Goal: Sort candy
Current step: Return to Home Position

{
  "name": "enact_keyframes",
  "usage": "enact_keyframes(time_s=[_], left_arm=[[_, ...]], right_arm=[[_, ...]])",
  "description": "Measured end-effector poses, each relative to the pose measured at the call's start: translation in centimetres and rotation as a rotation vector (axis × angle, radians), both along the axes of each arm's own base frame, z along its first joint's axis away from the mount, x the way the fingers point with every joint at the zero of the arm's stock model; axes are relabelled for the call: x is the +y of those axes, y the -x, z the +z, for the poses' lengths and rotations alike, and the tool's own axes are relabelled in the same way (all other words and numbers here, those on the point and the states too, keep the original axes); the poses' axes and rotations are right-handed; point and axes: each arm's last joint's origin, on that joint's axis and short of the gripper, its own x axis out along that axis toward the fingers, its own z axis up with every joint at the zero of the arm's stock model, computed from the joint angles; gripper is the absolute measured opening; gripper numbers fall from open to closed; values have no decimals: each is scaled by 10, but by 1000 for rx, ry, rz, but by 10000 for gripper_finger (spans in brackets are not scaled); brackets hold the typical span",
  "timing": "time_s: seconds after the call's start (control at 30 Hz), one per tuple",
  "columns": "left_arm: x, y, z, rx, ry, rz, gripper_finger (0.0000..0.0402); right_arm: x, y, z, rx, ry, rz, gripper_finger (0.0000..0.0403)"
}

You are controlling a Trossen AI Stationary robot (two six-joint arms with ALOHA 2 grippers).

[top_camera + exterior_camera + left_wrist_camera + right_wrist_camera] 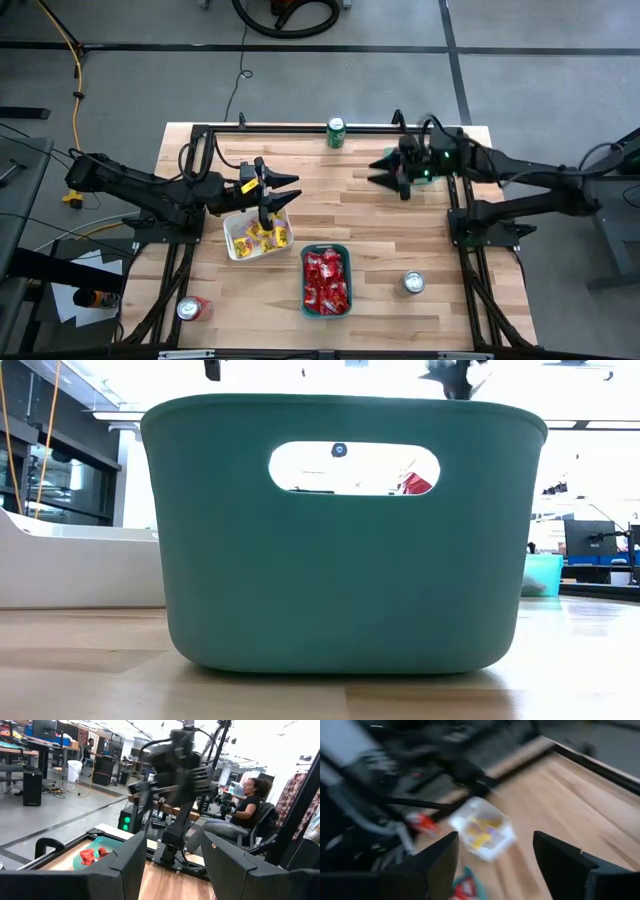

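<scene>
Yellow candy packets (266, 236) lie in a white tray (240, 247). Red candy packets (326, 279) fill a green tray (326, 313) near the table's near edge. My left gripper (288, 192) is open and empty, raised above the white tray's far right corner. My right gripper (374, 172) is open and empty too, held over bare wood at the far right of the table. The right wrist view shows the white tray (482, 827) between the open fingers (495, 865). The left wrist view shows its open fingers (175, 865) and orange-red candy (92, 855) in a light teal tray.
A green can (336, 131) stands at the far edge, a silver can (413, 283) near right, and a red can (193, 308) at the near left corner. The green tray's wall (340, 540) fills the low view. A person (250, 800) sits beyond the table. Bare wood lies in the middle.
</scene>
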Motion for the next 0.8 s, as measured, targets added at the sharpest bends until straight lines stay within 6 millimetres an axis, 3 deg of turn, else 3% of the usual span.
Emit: enact_keyframes(time_s=[0.2, 0.43, 0.6, 0.73, 0.8], left_arm=[[3, 0, 0, 1, 0, 18, 177], [3, -1, 0, 22, -97, -22, 173], [2, -1, 0, 27, -139, -53, 133], [4, 6, 9, 43, -172, -56, 39], [9, 17, 18, 28, -184, -44, 11]], right_arm=[[45, -28, 8, -171, 181, 151, 167], [61, -50, 1, -215, 259, 190, 13], [60, -54, 0, -226, 259, 185, 12], [58, -54, 0, -228, 260, 178, 5], [58, -54, 0, -229, 293, 187, 5]])
